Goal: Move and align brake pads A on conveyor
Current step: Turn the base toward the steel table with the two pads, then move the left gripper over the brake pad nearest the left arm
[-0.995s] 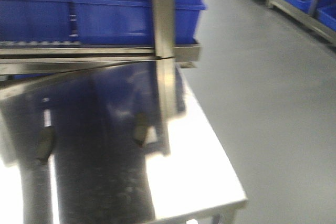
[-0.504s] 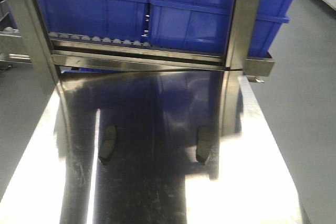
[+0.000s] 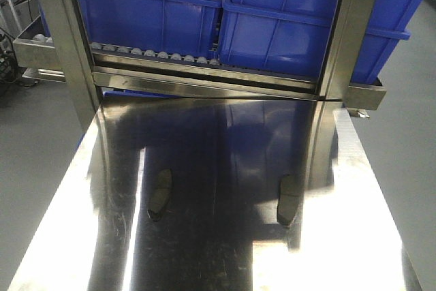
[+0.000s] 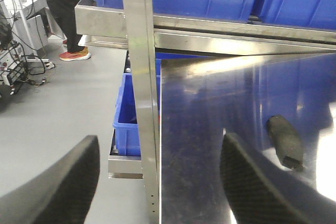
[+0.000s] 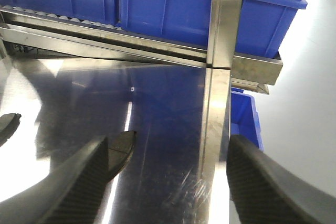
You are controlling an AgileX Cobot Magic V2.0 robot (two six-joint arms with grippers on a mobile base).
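Two brake pads A lie flat on the shiny steel table (image 3: 225, 168), a left pad (image 3: 161, 194) and a right pad (image 3: 287, 199), both lengthwise and well apart. No dark belt shows; the conveyor is the shiny surface under the pads. In the left wrist view my left gripper (image 4: 157, 182) stands open over the table's left edge, and the left pad (image 4: 285, 141) lies beyond its right finger (image 4: 252, 182). My right gripper (image 5: 168, 182) is open and empty near the table's right edge. The right pad (image 5: 122, 148) peeks out behind its left finger (image 5: 79, 182).
A steel rack with upright posts (image 3: 65, 39) (image 3: 351, 32) and a roller rail (image 3: 150, 54) stands at the table's far end and holds blue bins (image 3: 286, 18). Another blue bin (image 4: 128, 108) sits below the table's left side. A person (image 4: 68, 3) stands far left.
The front view has swung left and steadied from a blurred, tilted look. Table, rack and both pads now sit square in the frame. The pads have not shifted on the table.
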